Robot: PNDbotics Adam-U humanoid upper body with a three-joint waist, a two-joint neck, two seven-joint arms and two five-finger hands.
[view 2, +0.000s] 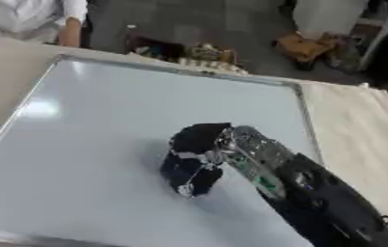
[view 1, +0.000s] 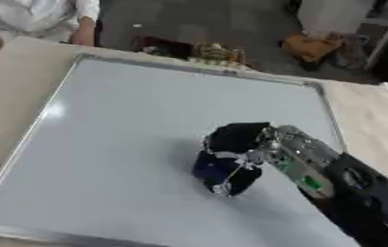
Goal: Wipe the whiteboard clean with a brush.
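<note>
One hand works here: the right hand (view 1: 235, 157) comes in from the lower right of the whiteboard (view 1: 130, 125), fingers curled round a dark blue brush (view 1: 218, 171) pressed to the board right of its middle. The brush looks light and stiff-backed with a soft face, best held across its top as now. The board seems smooth, slick and already free of marks, framed in grey, lying flat on a pale table (view 1: 375, 120). Beyond its far edge, clutter sits on a dark floor.
</note>
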